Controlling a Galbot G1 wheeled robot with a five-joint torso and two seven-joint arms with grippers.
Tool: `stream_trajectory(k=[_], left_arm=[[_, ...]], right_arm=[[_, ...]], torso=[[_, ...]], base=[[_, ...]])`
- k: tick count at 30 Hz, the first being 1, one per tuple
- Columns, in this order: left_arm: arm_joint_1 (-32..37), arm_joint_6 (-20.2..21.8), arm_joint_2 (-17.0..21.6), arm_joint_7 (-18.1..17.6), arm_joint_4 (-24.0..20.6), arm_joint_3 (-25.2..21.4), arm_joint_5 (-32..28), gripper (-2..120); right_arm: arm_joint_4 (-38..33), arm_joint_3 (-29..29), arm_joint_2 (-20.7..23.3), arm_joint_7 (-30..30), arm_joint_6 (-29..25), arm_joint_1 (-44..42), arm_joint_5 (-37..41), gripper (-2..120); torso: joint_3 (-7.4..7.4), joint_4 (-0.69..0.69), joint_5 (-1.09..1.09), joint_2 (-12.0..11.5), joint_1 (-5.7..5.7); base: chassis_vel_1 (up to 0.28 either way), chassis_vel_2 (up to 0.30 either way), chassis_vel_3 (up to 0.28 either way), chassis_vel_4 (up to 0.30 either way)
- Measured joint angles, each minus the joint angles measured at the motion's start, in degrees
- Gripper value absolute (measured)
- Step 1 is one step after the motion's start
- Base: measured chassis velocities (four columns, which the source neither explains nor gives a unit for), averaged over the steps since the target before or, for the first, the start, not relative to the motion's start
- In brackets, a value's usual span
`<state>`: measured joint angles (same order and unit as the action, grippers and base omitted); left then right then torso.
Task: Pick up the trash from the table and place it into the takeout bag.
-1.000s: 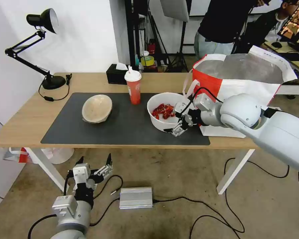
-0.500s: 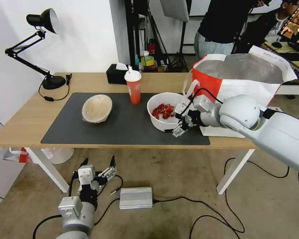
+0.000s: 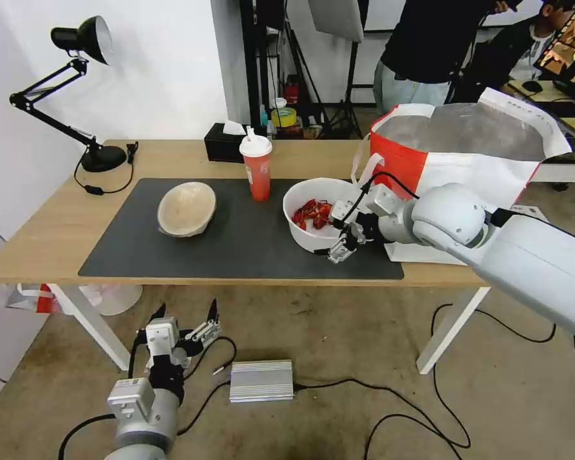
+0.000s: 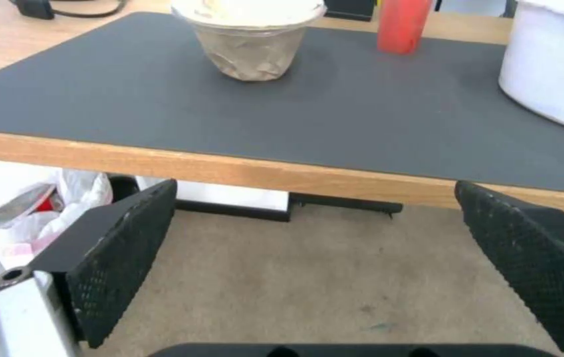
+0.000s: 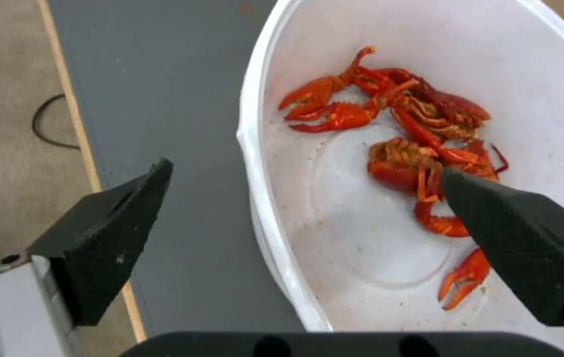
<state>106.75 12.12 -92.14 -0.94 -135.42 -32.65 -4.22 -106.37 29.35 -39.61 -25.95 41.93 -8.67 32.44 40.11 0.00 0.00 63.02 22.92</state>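
Light-wood counter (image 3: 57,236) across the middle of the head view, dark mat (image 3: 249,243) on top, white wall and black desk lamp (image 3: 76,96) upper left. Pulp bowl (image 3: 186,208) left of centre on the mat, red cup (image 3: 256,167) with lid and straw just behind centre, white bowl (image 3: 319,214) with crayfish shells (image 5: 401,134) right of centre. Takeout bag (image 3: 466,166) standing open at the right end of the counter, just beside the white bowl. Right end effector (image 3: 340,237) at the white bowl's near rim, spread wide, one finger (image 5: 527,248) inside over the shells, the other outside over the mat. Left end effector (image 3: 185,319) low at bottom left, below the counter edge, also spread, gripping nothing.
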Motion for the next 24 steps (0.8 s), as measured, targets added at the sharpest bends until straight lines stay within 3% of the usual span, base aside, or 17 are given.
stream_trajectory(k=[24], left_arm=[[0.34, 0.01, 0.00, 0.00, -0.61, -0.31, -0.37, 99]], right_arm=[[1.66, 0.41, -1.00, 0.00, 0.01, -0.45, -0.53, 100]], torso=[[0.00, 0.00, 0.00, 0.00, 0.00]], base=[[0.000, 0.000, 0.000, 0.000]])
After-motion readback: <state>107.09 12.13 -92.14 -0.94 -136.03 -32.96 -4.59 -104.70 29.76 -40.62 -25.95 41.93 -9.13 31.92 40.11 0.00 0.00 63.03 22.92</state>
